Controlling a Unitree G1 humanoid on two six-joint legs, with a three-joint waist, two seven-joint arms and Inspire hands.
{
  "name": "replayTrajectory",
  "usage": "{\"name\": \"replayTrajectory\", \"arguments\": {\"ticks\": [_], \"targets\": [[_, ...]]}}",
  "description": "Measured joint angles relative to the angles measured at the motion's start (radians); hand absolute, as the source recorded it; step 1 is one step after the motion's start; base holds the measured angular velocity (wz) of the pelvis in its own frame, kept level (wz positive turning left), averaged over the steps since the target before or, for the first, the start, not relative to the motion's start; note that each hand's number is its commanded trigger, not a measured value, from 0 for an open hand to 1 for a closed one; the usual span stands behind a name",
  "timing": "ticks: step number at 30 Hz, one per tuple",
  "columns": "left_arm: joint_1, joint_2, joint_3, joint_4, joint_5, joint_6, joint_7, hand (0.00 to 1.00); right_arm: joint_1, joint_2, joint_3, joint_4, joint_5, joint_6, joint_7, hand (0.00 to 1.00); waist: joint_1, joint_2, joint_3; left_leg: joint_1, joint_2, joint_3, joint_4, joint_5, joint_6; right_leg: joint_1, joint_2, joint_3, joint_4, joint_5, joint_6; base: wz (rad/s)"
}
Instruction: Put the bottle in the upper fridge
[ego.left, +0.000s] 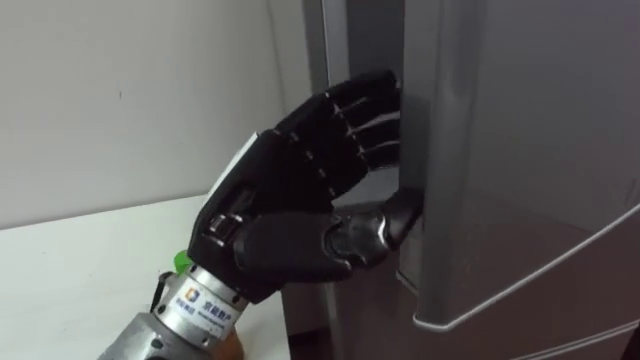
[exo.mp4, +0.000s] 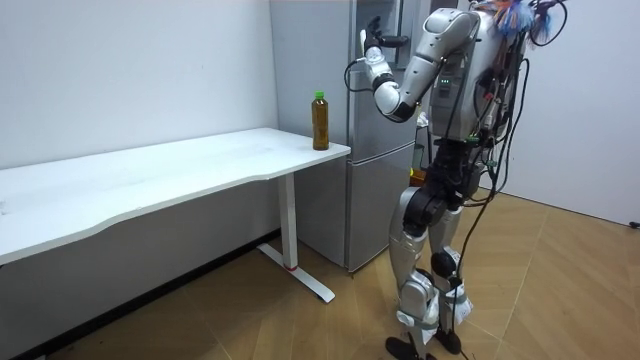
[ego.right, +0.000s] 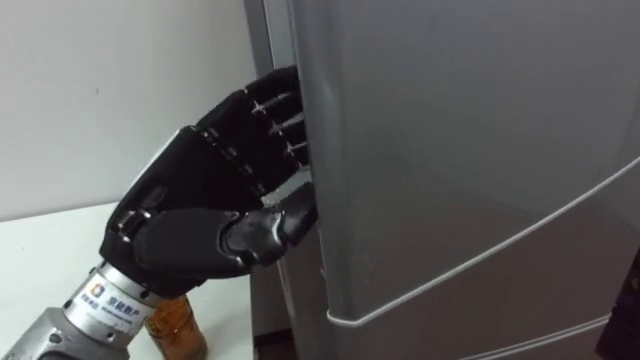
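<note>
Left eye view | left hand (ego.left: 285, 195) fingers (ego.left: 360, 102) curled round fridge door (ego.left: 520, 150) edge | bottle (exo.mp4: 320, 122) on table (exo.mp4: 150, 185)

The room is bright and evenly lit, with soft light coming from above. The grey fridge door (ego.left: 520, 150) takes a pale sheen along its rounded left edge, without hard glare. The black left hand (ego.left: 290, 200) bears small highlights and looks dark against the pale wall (ego.left: 120, 100). In the room view the table (exo.mp4: 150, 185) throws a soft shadow on the wall under it, and the wooden floor (exo.mp4: 580, 260) shines faintly at the right.
</note>
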Motion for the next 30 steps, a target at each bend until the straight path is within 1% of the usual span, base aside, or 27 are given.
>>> {"name": "replayTrajectory", "arguments": {"ticks": [2,3,5,6,8,10,11,14,16,17,18,21,23,27,30], "targets": [[0.000,-0.016,0.010,0.007,-0.001,0.000,0.007,0.96,0.001,0.000,0.001,0.000,0.007,0.000,0.000,0.00,-0.007,-0.001,0.0012,0.000,-0.001,0.000,-0.006,0.001,0.002,-0.002,-0.001,0.000,0.000,0.001,0.002,0.00],[0.000,-0.022,0.008,0.007,-0.001,0.000,0.007,0.92,0.001,0.000,0.001,0.000,0.012,0.000,0.000,0.00,-0.008,-0.001,0.0013,0.000,-0.001,0.000,-0.007,0.001,0.002,-0.002,-0.001,0.000,0.000,0.001,0.002,0.00],[0.000,-0.037,-0.009,0.007,-0.003,0.000,0.006,0.79,0.001,0.000,0.004,0.001,0.027,-0.001,0.000,0.00,-0.013,0.001,0.0001,0.002,-0.001,0.001,-0.012,0.001,0.002,-0.002,0.000,-0.001,0.001,0.001,0.001,0.00],[0.000,-0.045,-0.021,0.007,-0.004,0.000,0.004,0.74,0.001,0.000,0.005,0.001,0.027,-0.002,0.000,0.00,-0.014,0.001,0.0002,0.002,0.000,0.002,-0.013,0.001,0.002,-0.002,0.001,-0.001,0.000,0.002,0.001,0.00],[0.000,-0.051,-0.026,0.007,-0.015,0.000,0.004,0.69,0.000,0.000,0.008,0.001,0.027,-0.002,0.000,0.00,-0.019,0.000,0.0006,0.002,0.000,0.008,-0.013,0.002,0.002,-0.002,0.001,0.000,-0.001,0.001,0.000,-0.04],[0.000,-0.051,-0.027,0.007,-0.032,0.000,0.004,0.67,-0.001,0.000,0.011,0.001,0.027,-0.003,0.000,0.00,-0.023,0.000,0.0010,0.003,0.001,0.018,-0.013,0.002,0.002,-0.002,0.001,0.002,-0.003,0.001,-0.001,-0.07],[0.000,-0.051,-0.028,0.007,-0.042,0.000,0.004,0.67,-0.001,0.000,0.016,0.001,0.027,-0.006,0.001,0.00,-0.025,-0.003,0.0024,0.006,0.001,0.025,-0.014,0.002,0.002,-0.001,0.000,0.004,-0.003,0.000,-0.001,-0.08],[0.000,-0.053,-0.029,0.007,-0.053,0.000,0.004,0.63,-0.001,0.000,0.034,0.000,0.027,-0.020,0.001,0.00,-0.029,-0.008,0.0061,0.008,0.000,0.026,-0.014,0.002,0.001,0.000,-0.002,0.003,-0.003,-0.001,-0.001,-0.04],[0.000,-0.054,-0.032,0.007,-0.060,0.000,0.004,0.61,-0.001,0.001,0.040,0.000,0.027,-0.022,0.001,0.00,-0.029,-0.013,0.0096,0.008,0.000,0.027,-0.014,0.002,0.002,-0.001,-0.002,0.003,-0.003,-0.002,0.000,0.00],[0.000,-0.054,-0.033,0.007,-0.063,0.000,0.004,0.58,-0.001,0.002,0.040,0.000,0.027,-0.022,0.001,0.00,-0.028,-0.016,0.0111,0.008,0.000,0.027,-0.015,0.002,0.002,-0.002,-0.003,0.003,-0.004,-0.002,0.000,0.00],[0.000,-0.055,-0.033,0.007,-0.065,0.000,0.004,0.57,-0.002,0.002,0.040,0.000,0.027,-0.022,0.002,0.00,-0.027,-0.016,0.0117,0.008,0.000,0.027,-0.015,0.002,0.002,-0.003,-0.003,0.003,-0.005,-0.003,0.000,0.00],[0.000,-0.055,-0.043,0.007,-0.065,0.000,0.004,0.50,-0.002,0.002,0.041,-0.001,0.028,-0.024,0.002,0.00,-0.027,-0.016,0.0114,0.008,-0.001,0.027,-0.015,0.002,0.002,-0.003,-0.004,0.003,-0.004,-0.004,0.001,0.00],[0.000,-0.054,-0.056,0.007,-0.066,0.000,0.001,0.42,-0.003,0.002,0.041,-0.001,0.028,-0.024,0.002,0.00,-0.027,-0.015,0.0110,0.008,0.000,0.027,-0.015,0.002,0.002,-0.003,-0.004,0.003,-0.002,-0.004,0.001,0.00],[0.000,-0.056,-0.069,0.007,-0.066,0.000,0.001,0.38,-0.002,0.002,0.042,-0.001,0.029,-0.034,0.002,0.00,-0.028,-0.013,0.0096,0.010,0.000,0.025,-0.014,0.002,0.002,-0.003,-0.004,0.002,-0.002,-0.004,0.001,0.00],[0.000,-0.056,-0.074,0.007,-0.066,0.000,-0.003,0.27,-0.002,0.000,0.042,-0.001,0.029,-0.035,0.007,0.00,-0.028,-0.011,0.0080,0.011,0.000,0.024,-0.013,0.002,0.002,-0.002,-0.004,0.002,-0.001,-0.004,0.001,0.00]]}}
